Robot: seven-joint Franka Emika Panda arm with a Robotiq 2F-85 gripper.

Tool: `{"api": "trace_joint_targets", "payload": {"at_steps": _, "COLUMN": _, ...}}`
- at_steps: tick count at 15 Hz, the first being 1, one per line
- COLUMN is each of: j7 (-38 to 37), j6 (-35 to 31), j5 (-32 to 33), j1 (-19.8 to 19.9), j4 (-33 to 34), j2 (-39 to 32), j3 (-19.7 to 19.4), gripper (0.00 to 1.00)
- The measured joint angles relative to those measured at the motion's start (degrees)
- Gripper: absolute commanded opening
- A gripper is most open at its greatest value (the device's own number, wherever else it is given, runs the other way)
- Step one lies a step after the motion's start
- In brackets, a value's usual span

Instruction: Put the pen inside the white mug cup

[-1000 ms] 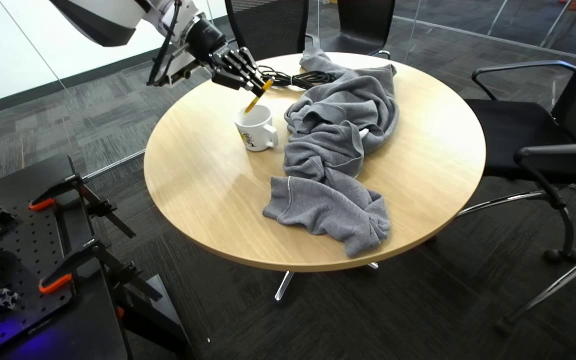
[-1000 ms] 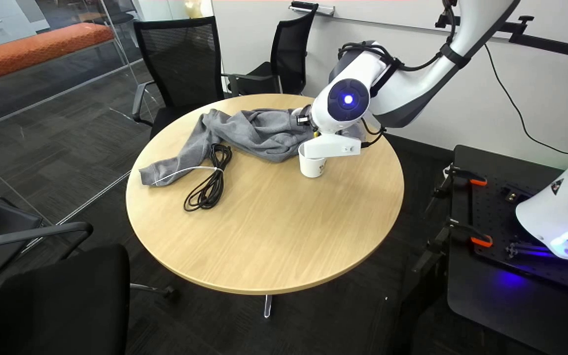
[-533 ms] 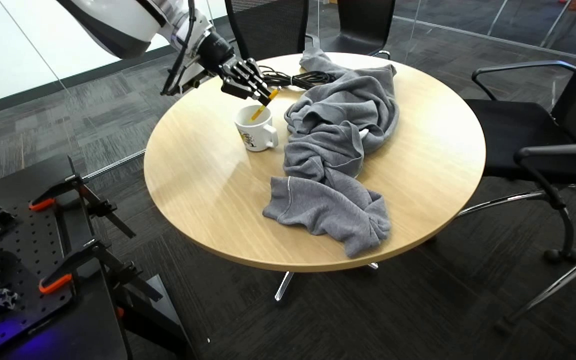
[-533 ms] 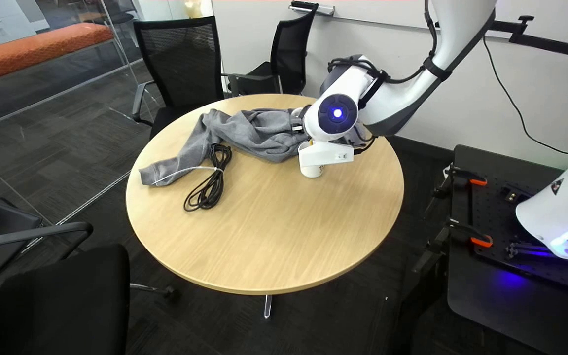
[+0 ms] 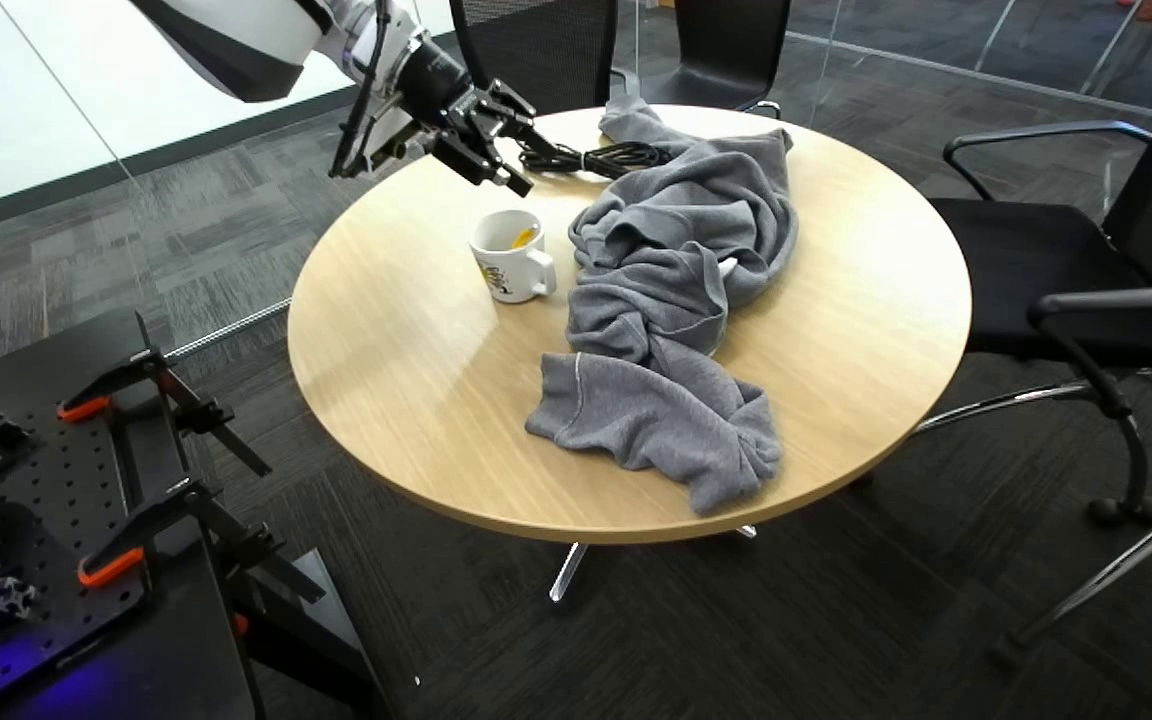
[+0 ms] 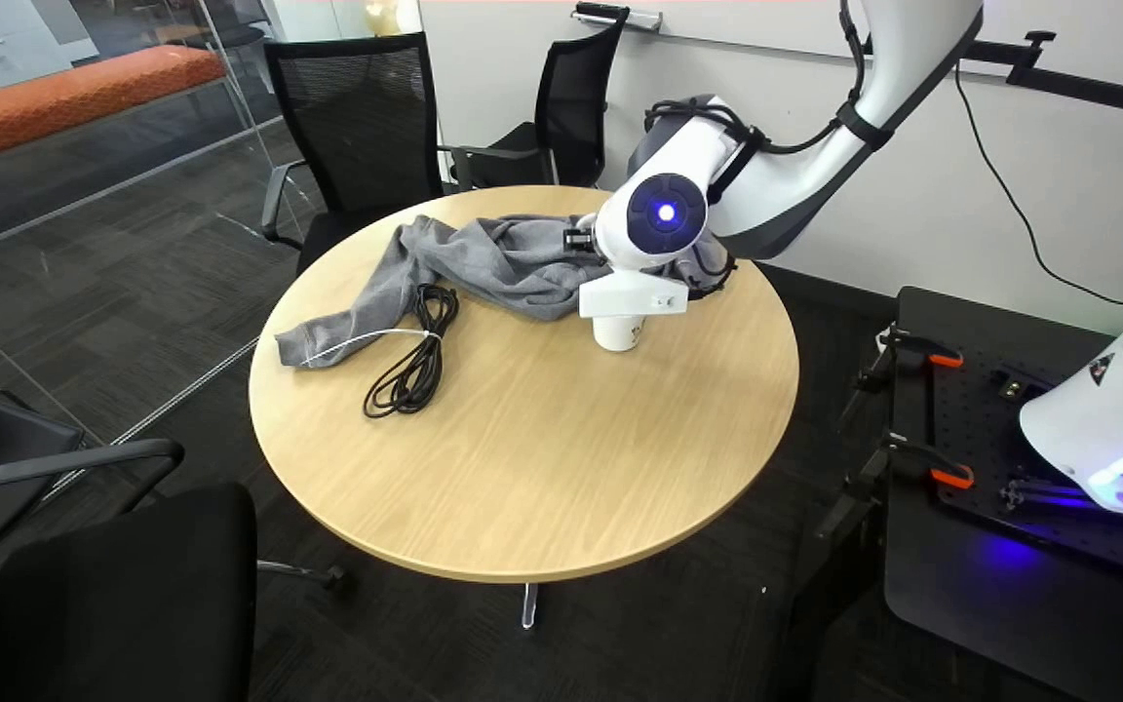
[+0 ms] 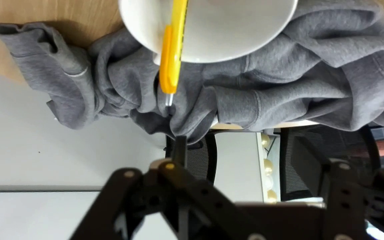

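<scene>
The white mug stands upright on the round table, its handle toward the grey cloth. Inside it the yellow pen leans against the wall on the handle side. From above, in the wrist view, the pen slants past the rim of the mug, its metal-tipped end sticking out. My gripper hangs above and behind the mug, fingers spread and apart from the pen. Nothing lies between the fingertips of the gripper in the wrist view. The arm covers the upper part of the mug in an exterior view.
A rumpled grey sweatshirt lies close beside the mug, across much of the wooden table. A coiled black cable sits near the sweatshirt's end. Black chairs stand around the table.
The gripper first came down with the pen, bringing its lower end into the mug. Then its fingers opened, the pen dropped lower into the mug, and the gripper rose slightly.
</scene>
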State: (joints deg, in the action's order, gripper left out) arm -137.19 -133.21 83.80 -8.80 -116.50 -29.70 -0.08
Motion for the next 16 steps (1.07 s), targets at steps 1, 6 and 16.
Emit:
{"api": "trace_joint_targets", "payload": {"at_steps": 1, "j7": -1.36, "j6": 0.02, "j5": 0.82, "j1": 0.0, "j4": -0.12, "j2": 0.66, "j3": 0.0, "gripper": 1.0}}
{"api": "trace_joint_targets", "payload": {"at_steps": 6, "j7": -8.3, "j6": 1.93, "j5": 3.86, "j1": 0.0, "j4": -3.11, "j2": 6.11, "j3": 0.3, "gripper": 1.0}}
{"api": "trace_joint_targets", "payload": {"at_steps": 16, "j7": -11.66, "j6": 7.14, "j5": 4.54, "j1": 0.06, "j4": -9.7, "j2": 19.79, "j3": 2.93, "gripper": 1.0}}
